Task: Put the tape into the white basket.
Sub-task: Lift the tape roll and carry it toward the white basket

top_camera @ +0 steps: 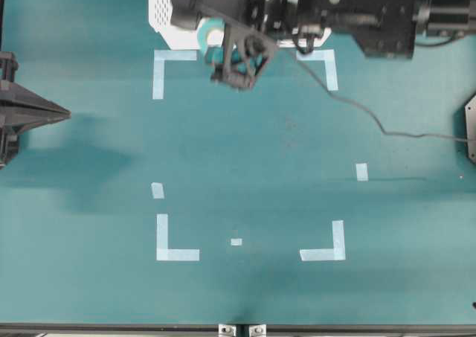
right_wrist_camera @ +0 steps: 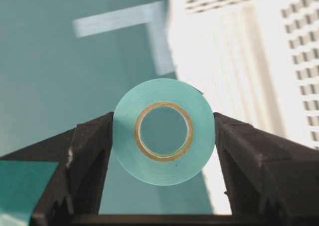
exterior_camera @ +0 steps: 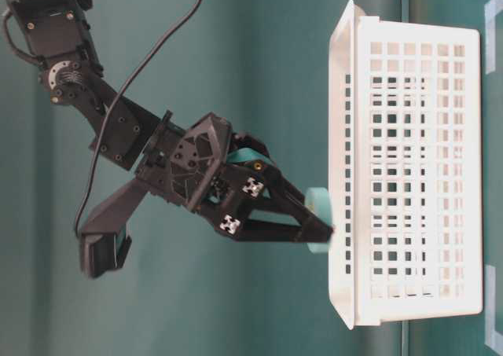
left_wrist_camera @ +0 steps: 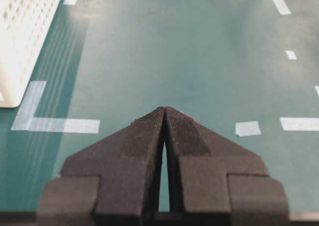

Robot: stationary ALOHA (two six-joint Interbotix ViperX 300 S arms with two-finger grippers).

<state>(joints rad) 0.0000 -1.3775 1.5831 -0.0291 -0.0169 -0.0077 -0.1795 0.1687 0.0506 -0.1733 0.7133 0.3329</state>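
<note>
We see the right gripper (right_wrist_camera: 164,136) clamped on the tape (right_wrist_camera: 164,131), one finger on each side of the roll's outer face, hole facing the wrist camera. So the pick is done; the drop is what's left.

In the table-level view the tape (exterior_camera: 317,219) sits at the fingertips right against the rim of the white basket (exterior_camera: 409,171), and looks not yet inside it. We judge the task well past halfway: carry nearly finished, release still to come. The roll probably needs to clear the rim fully before the jaws part, or it could catch the edge and fall outside.

The left gripper (left_wrist_camera: 164,121) is closed with nothing in it, fingers pressed together, parked over bare table (left_wrist_camera: 199,51).

View differences:
- Overhead: the right gripper (top_camera: 236,62) and arm cover most of the white basket (top_camera: 160,10); only a sliver of the tape (top_camera: 207,33) peeks out. Can't judge in/out from here.
- Table-level: the only view giving the roll-to-rim relation and the slotted wall.
- Right wrist: the only clear look at the grip and the pale core ring; the basket (right_wrist_camera: 259,61) is blurred behind.
- Left wrist: just a basket corner (left_wrist_camera: 25,31) and pale tape marks (left_wrist_camera: 55,124); no roll visible.
</note>
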